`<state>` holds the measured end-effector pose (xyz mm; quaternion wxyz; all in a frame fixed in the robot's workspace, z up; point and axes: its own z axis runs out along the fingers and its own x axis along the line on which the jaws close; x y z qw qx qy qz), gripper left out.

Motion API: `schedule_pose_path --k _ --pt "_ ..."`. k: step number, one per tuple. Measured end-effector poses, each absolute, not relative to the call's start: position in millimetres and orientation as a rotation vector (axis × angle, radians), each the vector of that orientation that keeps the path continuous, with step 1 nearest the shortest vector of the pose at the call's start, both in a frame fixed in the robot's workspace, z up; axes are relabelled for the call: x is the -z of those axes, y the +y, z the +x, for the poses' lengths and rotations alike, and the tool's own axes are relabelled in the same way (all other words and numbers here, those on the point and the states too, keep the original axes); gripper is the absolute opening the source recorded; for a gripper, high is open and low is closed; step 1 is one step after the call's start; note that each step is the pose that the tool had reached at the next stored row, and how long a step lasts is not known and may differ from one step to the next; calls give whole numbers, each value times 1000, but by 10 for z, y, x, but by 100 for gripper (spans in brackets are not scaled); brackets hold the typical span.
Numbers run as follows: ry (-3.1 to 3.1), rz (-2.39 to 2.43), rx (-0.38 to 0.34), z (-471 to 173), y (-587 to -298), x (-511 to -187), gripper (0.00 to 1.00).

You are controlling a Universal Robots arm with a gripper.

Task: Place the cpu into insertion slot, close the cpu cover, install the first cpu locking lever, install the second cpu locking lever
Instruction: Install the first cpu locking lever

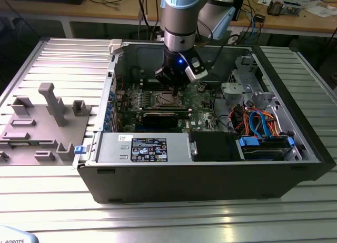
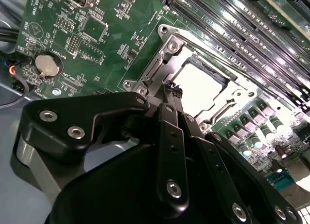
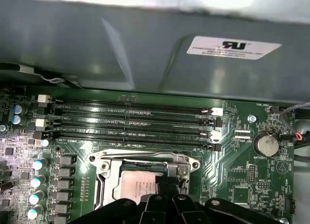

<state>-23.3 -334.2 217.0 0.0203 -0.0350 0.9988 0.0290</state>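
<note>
As the exterior view had it, the arm (image 1: 181, 22) stood over an open computer case (image 1: 210, 164) on a slatted table (image 1: 158, 216), its gripper (image 1: 174, 85) low over the socket (image 1: 169, 99) on the green board (image 1: 202, 103). A grey fixture block (image 1: 39, 124) lay well apart on the exterior view's left; drive cables (image 1: 260, 122) sat on its right.

Second wrist view — the fingers (image 2: 172, 100) were drawn together to a narrow tip, nothing seen between them, and this tip was at the socket's (image 2: 203, 88) rim. The cpu (image 2: 196, 86) lay flat in the socket, bright top face up. The cover (image 2: 172, 47) appeared as a silvery frame around it, seemingly down. A coin battery (image 2: 47, 65) lay apart on the board (image 2: 97, 35); memory slots (image 2: 232, 25) ran beside the socket.

First wrist view — the cpu (image 3: 136, 185) sat within the frame of the cover (image 3: 145, 158), the fingers (image 3: 170, 171) closed at the frame's edge near a screw. Memory slots (image 3: 131, 122) lay just beyond, the case (image 3: 121, 44) wall behind them.

Progress, by judgement: cpu placed, cover apparently closed. Whether either lever was latched could not be told; the gripper's place at the rim suggested lever work in hand.
</note>
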Motion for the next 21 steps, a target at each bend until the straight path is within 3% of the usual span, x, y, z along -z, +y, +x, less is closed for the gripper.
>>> schedule_pose_path --k 13,17,19,21 --pt "3099 -109 -56 -233 -3342 -2453 11" --pt "3102 -112 80 -232 -3341 -2485 11" --pt "3100 -114 183 -233 -3341 -2497 11" --pt "3098 -115 225 -233 -3340 -2550 11"
